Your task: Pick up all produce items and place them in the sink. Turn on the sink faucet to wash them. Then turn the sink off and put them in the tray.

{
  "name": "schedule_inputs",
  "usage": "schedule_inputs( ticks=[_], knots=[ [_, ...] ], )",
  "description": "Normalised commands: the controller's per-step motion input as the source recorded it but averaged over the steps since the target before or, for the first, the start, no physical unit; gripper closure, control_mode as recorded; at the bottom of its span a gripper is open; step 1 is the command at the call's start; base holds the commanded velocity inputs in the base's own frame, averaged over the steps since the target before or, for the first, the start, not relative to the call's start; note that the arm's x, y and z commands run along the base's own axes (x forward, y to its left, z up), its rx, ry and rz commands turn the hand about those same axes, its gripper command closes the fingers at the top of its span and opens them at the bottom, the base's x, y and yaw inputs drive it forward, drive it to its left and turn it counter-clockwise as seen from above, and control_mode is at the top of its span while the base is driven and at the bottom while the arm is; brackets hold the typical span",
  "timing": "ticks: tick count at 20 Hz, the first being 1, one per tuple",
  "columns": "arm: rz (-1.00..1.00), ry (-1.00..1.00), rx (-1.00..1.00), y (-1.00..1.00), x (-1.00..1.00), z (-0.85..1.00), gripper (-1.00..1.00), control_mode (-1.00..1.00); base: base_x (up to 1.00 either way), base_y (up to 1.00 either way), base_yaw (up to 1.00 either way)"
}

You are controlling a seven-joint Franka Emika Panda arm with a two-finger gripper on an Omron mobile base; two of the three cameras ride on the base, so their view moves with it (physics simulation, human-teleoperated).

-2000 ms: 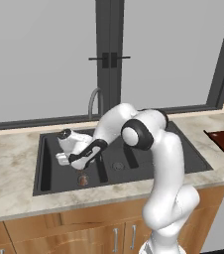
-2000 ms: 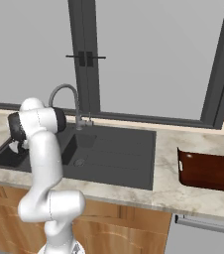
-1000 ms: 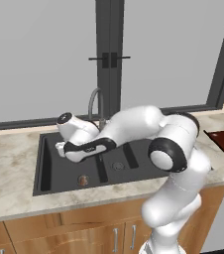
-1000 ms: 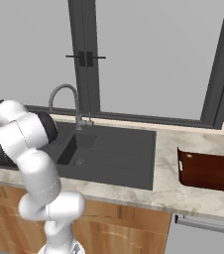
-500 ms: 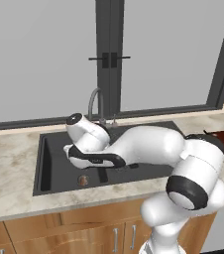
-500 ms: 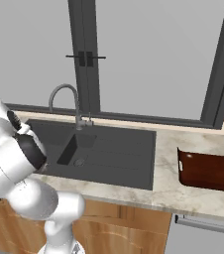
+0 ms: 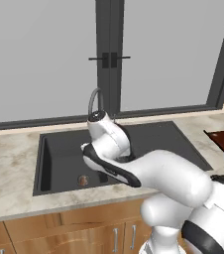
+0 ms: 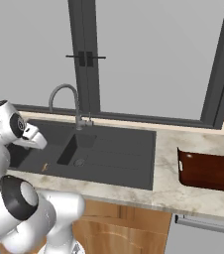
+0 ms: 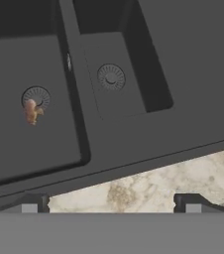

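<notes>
Since two seconds ago the arm has swung across the sink (image 7: 168,136), from reaching down into the big basin to stretching over it with its elbow far out to the right in the left base view; the produce lump (image 7: 84,180) has stayed put on the floor of the big basin, by the drain. From the hand view the tool (image 9: 112,202) hangs over the front edge of the sink, its two dark fingertips (image 9: 31,202) standing wide apart with nothing between them, above the speckled beige tabletop (image 9: 148,186). That view looks down on both basins: the brownish-orange lump (image 9: 31,112) touches the big basin's drain, and the small basin beside it holds just its own drain. A slim grey faucet (image 8: 67,104) arches up behind the sink, in front of the dark window frame with its latch (image 8: 85,58). Well to the right on the tabletop sits the dark red-brown tray (image 8: 209,171). Wooden cabinet fronts (image 7: 59,235) run below the tabletop. No writing can be read anywhere.
</notes>
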Motion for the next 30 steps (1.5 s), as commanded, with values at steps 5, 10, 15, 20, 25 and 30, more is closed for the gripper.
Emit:
schedule_inputs(
  ticks=[5, 10, 15, 20, 25, 30],
  knots=[
    [0.00, 0.00, 0.06, -0.60, -0.12, 0.29, -1.00, -1.00, 0.00, 0.00, 0.00],
    [0.01, 0.00, 0.15, -0.55, 0.06, 0.06, -1.00, -1.00, 0.00, 0.00, 0.00],
    [0.06, -0.05, 0.09, -0.44, 0.16, 0.22, -1.00, -1.00, 0.00, 0.00, 0.00],
    [0.08, -0.03, 0.01, -0.17, 0.25, 0.46, -1.00, -1.00, 0.00, 0.00, 0.00],
    [0.14, -0.08, -0.04, -0.16, 0.26, 0.23, -1.00, -1.00, 0.00, 0.00, 0.00],
    [0.18, -0.15, 0.00, -0.26, 0.19, 0.21, -1.00, -1.00, 0.00, 0.00, 0.00]
  ],
)
